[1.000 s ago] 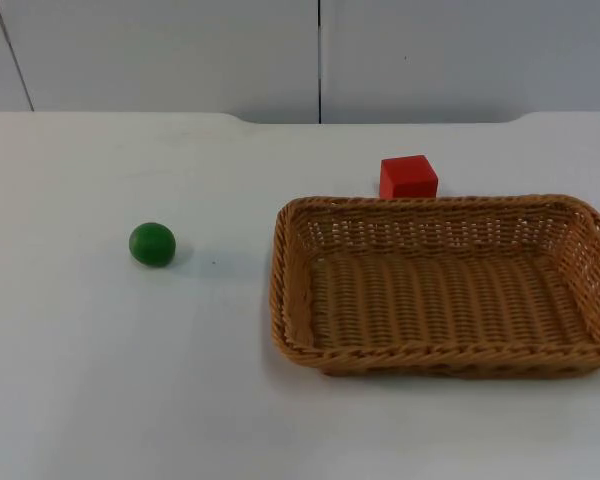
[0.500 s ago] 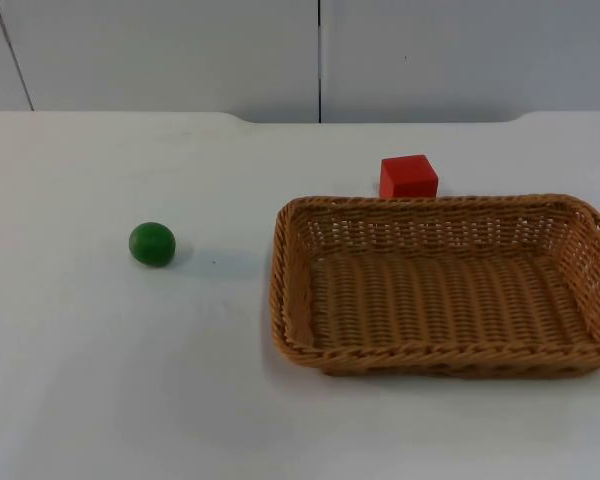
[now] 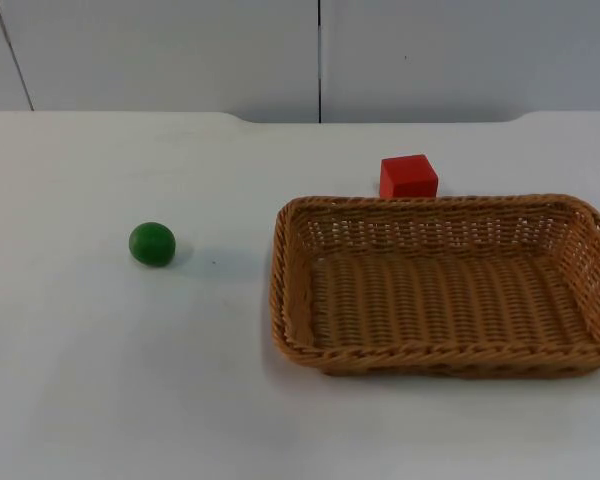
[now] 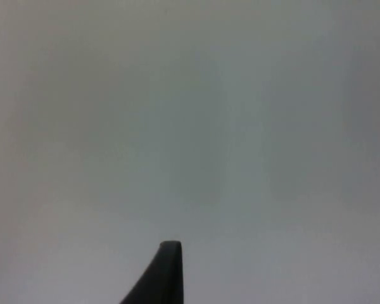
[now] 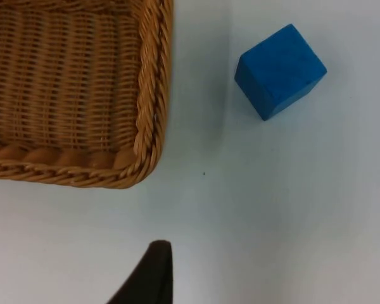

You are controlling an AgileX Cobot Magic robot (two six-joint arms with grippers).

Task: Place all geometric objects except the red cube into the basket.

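A green ball (image 3: 152,244) rests on the white table, well left of the wicker basket (image 3: 288,300). The red cube (image 3: 408,176) stands just behind the basket's far rim. The basket holds nothing. In the right wrist view a blue cube (image 5: 280,71) lies on the table a short way outside the basket's corner (image 5: 147,107), apart from it. My right gripper (image 5: 153,272) hovers over the table near that corner, holding nothing that I can see. My left gripper (image 4: 168,272) hangs over a plain pale surface, away from every object.
The grey partition wall (image 3: 320,60) closes the table at the back. Bare table lies between the ball and the basket and along the front edge.
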